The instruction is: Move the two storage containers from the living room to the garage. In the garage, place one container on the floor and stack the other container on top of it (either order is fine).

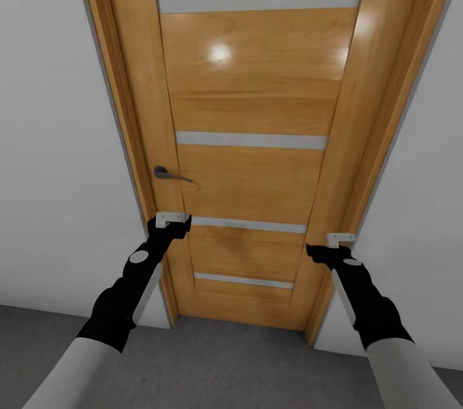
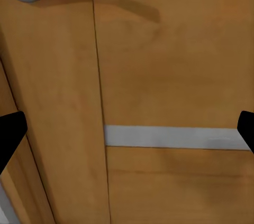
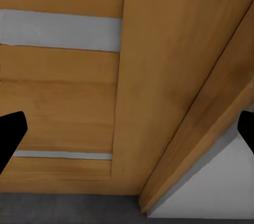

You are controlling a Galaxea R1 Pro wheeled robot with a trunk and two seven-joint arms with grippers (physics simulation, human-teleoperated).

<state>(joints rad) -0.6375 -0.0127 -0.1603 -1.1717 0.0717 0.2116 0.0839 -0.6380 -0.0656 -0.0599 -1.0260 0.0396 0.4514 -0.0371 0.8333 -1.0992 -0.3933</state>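
1. While both arms reach forward, a closed wooden door [image 1: 257, 113] with pale horizontal strips stands straight ahead at twelve o'clock, set in a wooden frame [image 1: 392, 107] between white walls [image 1: 51, 139].
2. A dark lever handle [image 1: 168, 173] sits on the door's edge at about ten o'clock, just above the left gripper [image 1: 172, 221].
3. The left gripper is spread wide and grasps nothing; its fingertips [image 2: 10, 131] show at the margins of the left wrist view, near the door.
4. The right gripper [image 1: 334, 243], at about two o'clock, is likewise released and empty, beside the frame.
5. Grey concrete floor [image 1: 212, 357] runs below the door.
6. Here the storage containers are out of sight.
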